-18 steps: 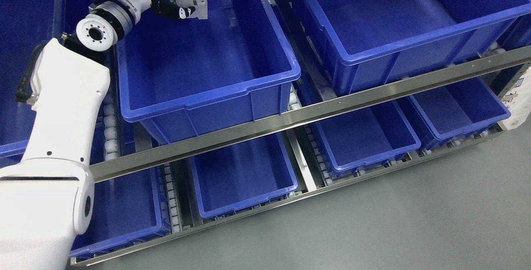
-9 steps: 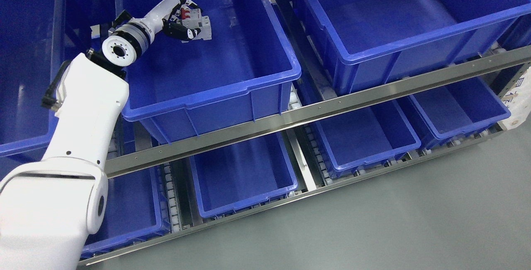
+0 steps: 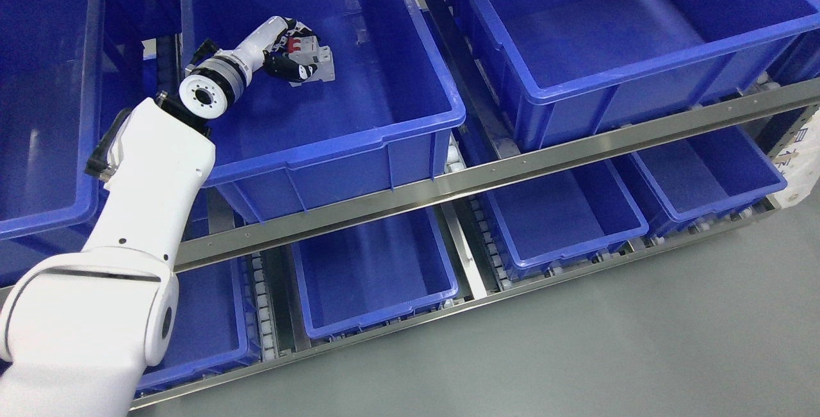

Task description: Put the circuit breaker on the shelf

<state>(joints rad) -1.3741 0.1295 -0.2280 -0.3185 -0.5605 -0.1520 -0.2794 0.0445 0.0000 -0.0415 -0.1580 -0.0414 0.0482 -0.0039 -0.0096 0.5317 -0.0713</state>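
Observation:
A white circuit breaker (image 3: 315,59) with red switches is held inside a large blue bin (image 3: 359,129) on the upper shelf level. My left hand (image 3: 291,58) is shut on it, black fingers wrapped over its near side. The white left arm (image 3: 154,180) reaches up from the lower left over the bin's left rim. The breaker sits low in the bin, close to its floor; whether it touches the floor cannot be told. The right arm does not show.
A second big blue bin (image 3: 608,39) stands to the right, another at the far left (image 3: 45,97). A steel shelf rail (image 3: 512,164) runs across below them. Smaller blue bins (image 3: 378,276) fill the lower level. Grey floor lies at the bottom right.
My left hand with the breaker has come down and a little to the right, deeper into the bin. The arm has shifted right with it; the picture has shifted slightly too.

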